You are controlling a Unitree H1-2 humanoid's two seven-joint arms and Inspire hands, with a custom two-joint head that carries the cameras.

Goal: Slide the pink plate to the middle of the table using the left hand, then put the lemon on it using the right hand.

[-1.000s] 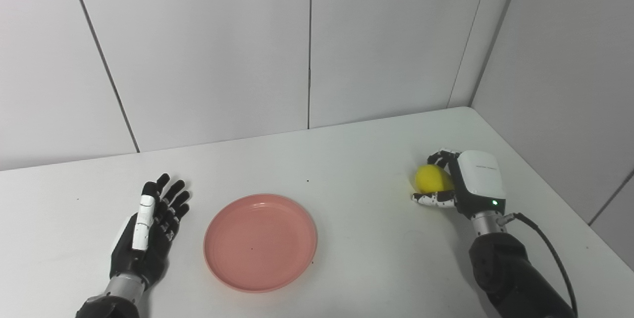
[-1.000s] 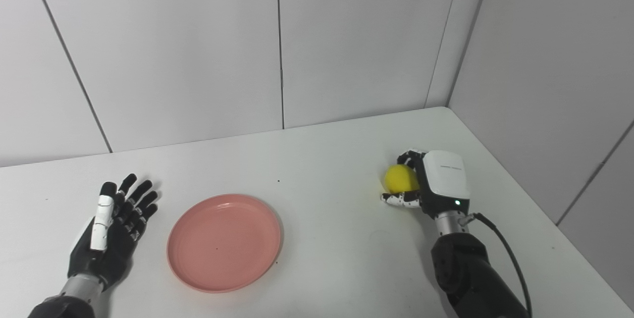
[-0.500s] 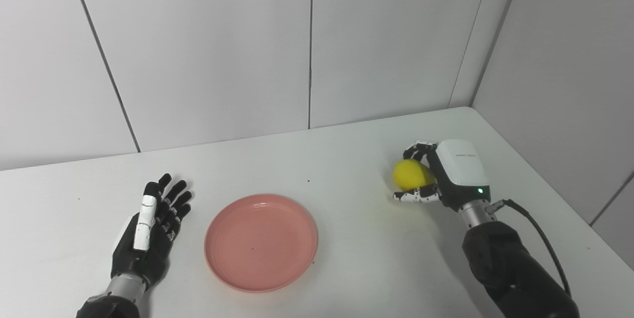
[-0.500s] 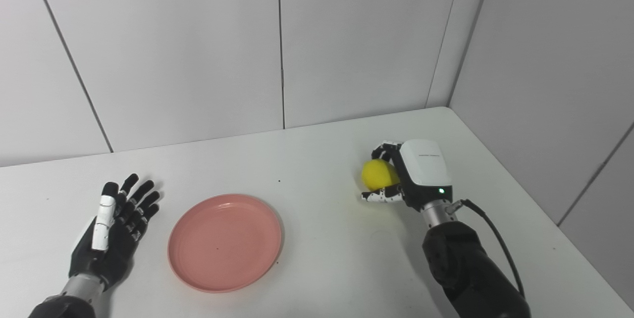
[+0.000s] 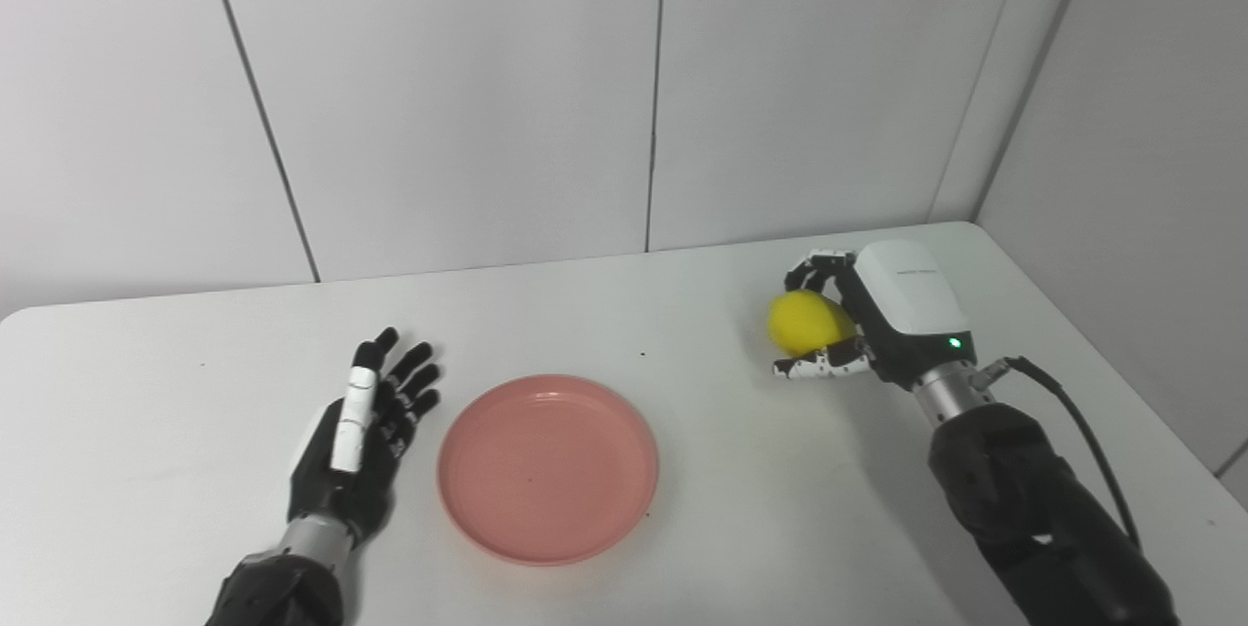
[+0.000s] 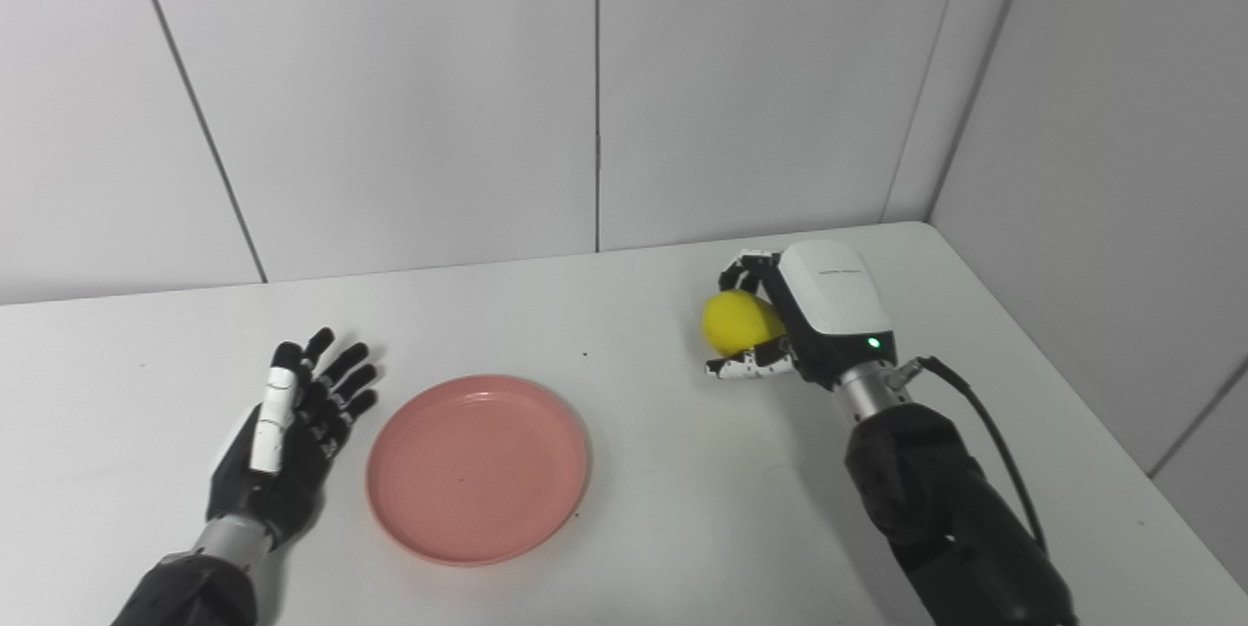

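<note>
A round pink plate (image 5: pixel 547 465) lies flat on the white table (image 5: pixel 741 509), a little left of its middle. My left hand (image 5: pixel 359 436) rests just left of the plate with fingers spread, open and holding nothing, a small gap between it and the rim. To the right, my right hand (image 5: pixel 877 324) is shut on the yellow lemon (image 5: pixel 806 322) and holds it above the tabletop, well to the right of the plate. The fingers wrap around the lemon's far side, the thumb around its near side.
White wall panels stand behind the table and along its right side, meeting in the far right corner (image 5: pixel 960 216). A black cable (image 5: pixel 1082 431) runs from my right wrist along the forearm. The table's right edge slants down toward the lower right.
The right hand lifted the lemon off the table and carried it a little left, toward the plate. The camera also panned left, shifting the whole picture right. The plate stayed still; the left hand moved a little right, toward it.
</note>
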